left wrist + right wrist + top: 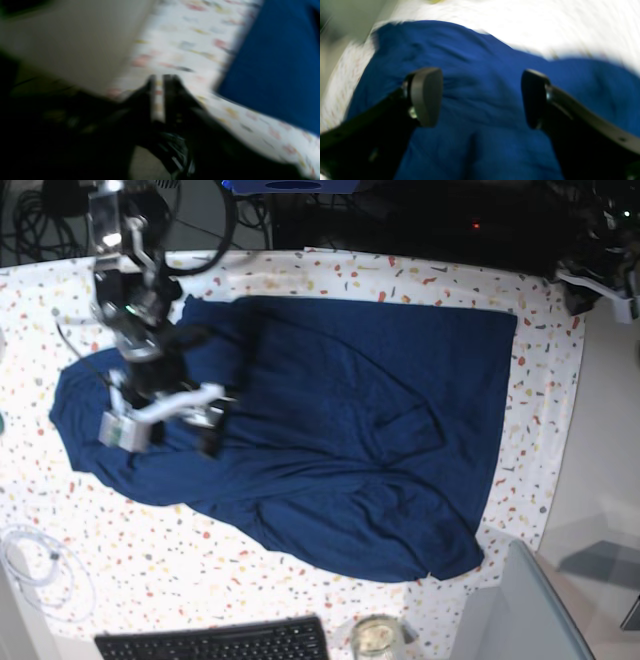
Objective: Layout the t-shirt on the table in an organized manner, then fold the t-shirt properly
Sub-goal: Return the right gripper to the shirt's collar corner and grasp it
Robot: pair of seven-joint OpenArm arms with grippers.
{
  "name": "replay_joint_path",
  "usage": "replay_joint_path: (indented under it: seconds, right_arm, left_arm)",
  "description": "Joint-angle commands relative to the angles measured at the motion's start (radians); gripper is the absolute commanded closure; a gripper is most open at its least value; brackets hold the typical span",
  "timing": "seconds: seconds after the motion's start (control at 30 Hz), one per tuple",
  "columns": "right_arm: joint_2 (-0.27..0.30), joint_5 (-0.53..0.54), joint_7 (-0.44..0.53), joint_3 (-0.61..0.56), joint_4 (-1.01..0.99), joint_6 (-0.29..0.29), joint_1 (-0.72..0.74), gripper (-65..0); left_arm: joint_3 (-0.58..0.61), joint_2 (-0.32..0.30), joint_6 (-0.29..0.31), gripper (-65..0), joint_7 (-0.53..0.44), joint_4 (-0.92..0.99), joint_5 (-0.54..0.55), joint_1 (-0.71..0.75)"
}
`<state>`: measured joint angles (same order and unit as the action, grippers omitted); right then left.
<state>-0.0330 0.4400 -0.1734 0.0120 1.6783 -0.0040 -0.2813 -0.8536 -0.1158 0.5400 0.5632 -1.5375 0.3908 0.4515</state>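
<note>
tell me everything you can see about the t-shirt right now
The t-shirt is a plain dark navy soft fabric garment with no print, spread mostly flat but wrinkled across the table, whose white cloth is speckled with colour. One straight edge lies toward the base view's right; the opposite end is bunched and rounded, and the lower part is creased and uneven. The right gripper is above its rumpled part with its pads apart; contact cannot be told. The left gripper is off the cloth beside its edge.

One t-shirt (pixel 330 440), one keyboard (pixel 215 642), perhaps one jar (pixel 375 638)
</note>
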Motion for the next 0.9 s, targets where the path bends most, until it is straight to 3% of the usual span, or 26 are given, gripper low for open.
replay_joint_path:
  seconds: [0.0,0.07,0.13,0.23,0.33,0.4,0.47,0.53,0.63,0.67,0.87]
  right_arm:
    - [0.002,0.072,0.027,0.059,0.023,0.014,-0.014,-50.9]
    - [0.015,0.227,0.024,0.174,0.009,0.042,-0.063,-52.4]
    - [0.066,0.259,0.022,0.200,-0.004,0.074,-0.094,-52.2]
    - [0.204,0.176,-0.005,0.110,-0.004,0.081,-0.117,-52.1]
    - [0.301,0.105,-0.111,0.021,0.000,0.080,-0.124,-52.1]
    - [0.304,0.070,-0.140,0.026,-0.005,0.080,-0.137,-50.4]
    - [0.285,0.021,-0.140,0.046,-0.010,0.080,-0.148,-44.4]
    - [0.264,-0.053,-0.140,0.056,-0.010,0.080,-0.148,-31.5]
    - [0.238,-0.157,-0.143,0.059,-0.013,0.080,-0.118,-5.1]
    - [0.229,-0.189,-0.143,0.059,-0.022,0.080,-0.106,0.0]
    - [0.219,-0.258,-0.145,0.052,-0.102,0.080,-0.057,-3.9]
  left_arm:
    - [-0.005,-0.012,0.035,-18.1,-0.018,-0.001,0.009,0.003]
    - [0.000,-0.011,0.114,-31.8,-0.018,0.012,0.009,0.002]
    - [-0.003,0.001,0.153,-40.2,-0.018,0.005,0.009,-0.010]
    - [-0.006,0.006,0.153,-41.0,-0.016,0.007,0.000,-0.023]
    - [-0.006,0.006,0.148,-37.5,-0.016,0.001,0.000,-0.024]
    - [-0.006,0.006,0.148,-35.4,-0.016,0.001,0.000,-0.024]
    - [-0.006,0.006,0.148,-34.1,-0.016,0.002,0.000,-0.024]
    - [-0.006,0.005,0.148,-34.1,-0.016,0.010,0.000,-0.024]
    - [-0.006,0.005,0.148,-34.1,-0.016,0.010,0.000,-0.021]
    - [-0.006,0.005,0.148,-34.1,-0.016,0.010,0.000,-0.021]
    - [-0.006,0.005,0.148,-34.1,-0.016,0.010,0.000,-0.016]
